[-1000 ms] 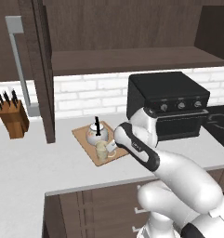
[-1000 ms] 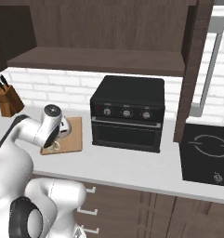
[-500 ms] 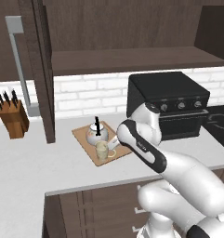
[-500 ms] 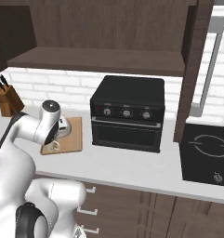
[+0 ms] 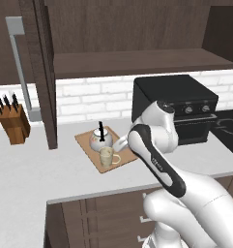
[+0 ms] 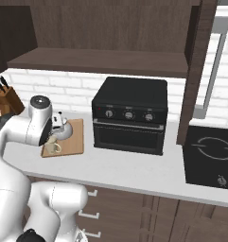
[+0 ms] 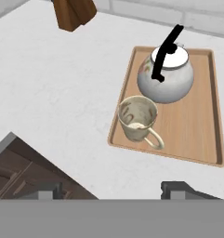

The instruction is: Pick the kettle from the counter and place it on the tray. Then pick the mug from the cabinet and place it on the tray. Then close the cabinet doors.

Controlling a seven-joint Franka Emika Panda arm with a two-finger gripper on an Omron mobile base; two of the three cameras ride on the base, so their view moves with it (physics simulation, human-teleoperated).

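Observation:
The white kettle with its black arched handle stands on the wooden tray. The cream mug stands upright on the same tray, just in front of the kettle and free of any grip. My gripper hovers above and in front of the tray, open, with nothing between its fingers. The cabinet is open above the counter. Its doors stand swung out to either side.
A wooden knife block stands left of the tray. A black oven sits right of the tray, close to my arm. A black hob lies further right. The counter's front edge runs below the tray.
My hand has drawn up and back from the tray, leaving the mug standing there. The kettle and the cabinet doors have not moved.

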